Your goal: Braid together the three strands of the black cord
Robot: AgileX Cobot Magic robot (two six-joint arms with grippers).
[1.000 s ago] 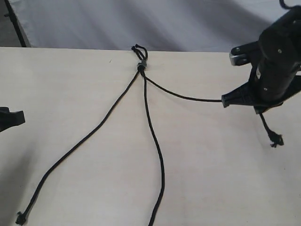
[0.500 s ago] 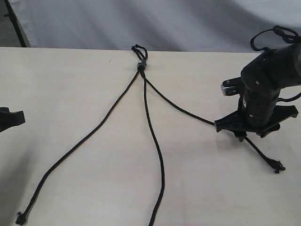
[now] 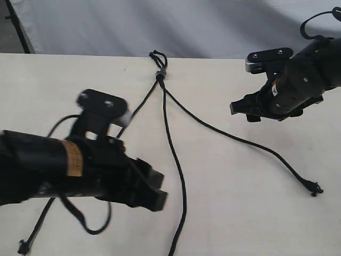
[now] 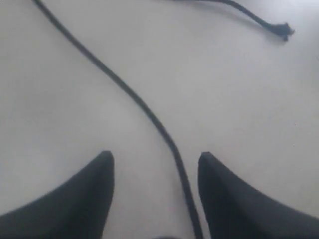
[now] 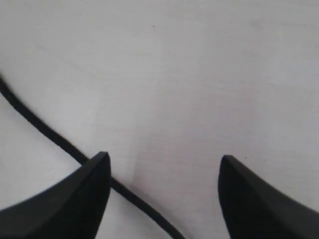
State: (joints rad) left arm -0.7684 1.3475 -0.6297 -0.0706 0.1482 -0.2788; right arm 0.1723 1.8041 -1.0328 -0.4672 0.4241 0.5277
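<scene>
The black cord's grey band [image 3: 160,73] sits at the table's far edge, and the three strands fan out from it. The left strand [image 3: 139,104] runs under my left arm to its knot [image 3: 22,248]. The middle strand [image 3: 178,170] runs toward the near edge. The right strand [image 3: 240,140] lies loose, ending in a knot [image 3: 314,188]. My left gripper [image 3: 155,193] is open just left of the middle strand. In the left wrist view that middle strand [image 4: 149,117] passes between the fingers of the left gripper [image 4: 155,158]. My right gripper [image 3: 241,109] hovers open above the right strand [image 5: 50,137]; the right gripper [image 5: 164,158] holds nothing.
The pale wooden table [image 3: 240,213] ends at a grey backdrop [image 3: 186,26] just behind the band. A glossy cable [image 3: 85,224] loops from my left arm over the table near the left strand. The right strand's knotted tip [image 4: 284,31] shows far off in the left wrist view.
My right gripper let go of the right strand and moved away to the left; the strand now lies on the table. My left arm swept in from the left edge to the middle strand.
</scene>
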